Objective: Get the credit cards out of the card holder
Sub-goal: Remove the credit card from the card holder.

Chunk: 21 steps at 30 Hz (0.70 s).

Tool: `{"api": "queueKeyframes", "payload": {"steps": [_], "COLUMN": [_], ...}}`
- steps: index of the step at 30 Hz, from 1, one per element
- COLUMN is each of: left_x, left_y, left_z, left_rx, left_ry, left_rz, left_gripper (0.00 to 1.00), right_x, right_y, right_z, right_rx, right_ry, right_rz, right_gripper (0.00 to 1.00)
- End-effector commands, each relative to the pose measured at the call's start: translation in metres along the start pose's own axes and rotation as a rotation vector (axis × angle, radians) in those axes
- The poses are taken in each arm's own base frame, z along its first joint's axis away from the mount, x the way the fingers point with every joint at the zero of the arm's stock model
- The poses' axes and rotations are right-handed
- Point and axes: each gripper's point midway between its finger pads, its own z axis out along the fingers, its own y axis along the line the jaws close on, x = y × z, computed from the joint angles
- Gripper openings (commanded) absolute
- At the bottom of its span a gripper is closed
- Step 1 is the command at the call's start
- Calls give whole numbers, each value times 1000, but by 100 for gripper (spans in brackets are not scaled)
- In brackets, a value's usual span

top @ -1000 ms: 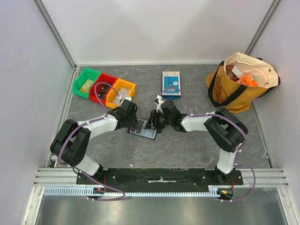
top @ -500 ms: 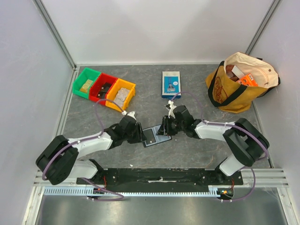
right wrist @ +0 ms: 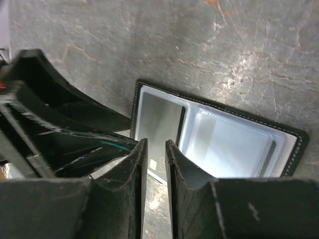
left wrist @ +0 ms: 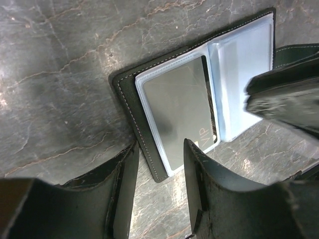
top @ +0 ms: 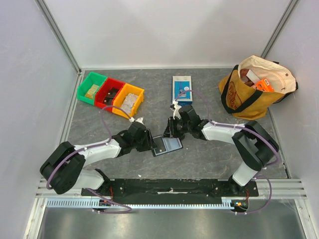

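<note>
At the far left of the grey marbled table (top: 214,159), a green bin (top: 91,88), a red bin (top: 110,92) and an orange bin (top: 128,98) are sitting in a row, well beyond the left arm's fingers. The left gripper (left wrist: 159,149) is reaching in low with its fingers spread and a clear gap showing between them. The near corner of the card holder (left wrist: 124,97) is lying just ahead of the fingertips, though whether they are touching it cannot be told. The black holder is lying open and flat between the two grippers, its pale bluish pockets facing up. One credit card (left wrist: 177,109) — dark-sheened, lettered "VIP" at a corner — is sitting tucked in the pocket nearer the left fingers; what the neighbouring pocket is holding is unclear. The right gripper (right wrist: 154,149) is hovering over the holder's edge, its fingers drawn close with only a narrow slit between them. Beyond the right fingers a blue-and-white box (top: 182,89) is sitting, and further right a yellow tote bag (top: 249,94) is resting with its mouth open.
</note>
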Motion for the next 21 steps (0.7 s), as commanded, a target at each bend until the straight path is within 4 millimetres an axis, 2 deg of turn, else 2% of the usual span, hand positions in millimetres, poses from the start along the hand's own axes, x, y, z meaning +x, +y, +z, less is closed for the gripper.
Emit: {"api": "queueKeyframes", "payload": {"steps": [1,5,7,10,16,21], "left_x": [12,20,24,27,30,28], "left_y": [20,29,34,37,40,39], "left_z": [9,15,17,19,21,20], "left_rx": [-87,-117,-135,-150,-172,-169], "left_ry": [43,69,81,96,115,113], "left_rz": [-16,-25,-30,-33,-34,-32], "left_gripper": [49,42,30,18,3,3], "right_x": [13,30,36,41,29,21], "right_y": [-3,-18,-25,-33,-38,-39], "right_z": [14,19,19,15,-2,-7], "right_rx": [-32,-7,14,51,125,158], "right_ry": [60,94,99,94,29,12], "right_rz": [-13,-1,4,6,-31,-56], "right_gripper": [27,26,26,26,26,26]}}
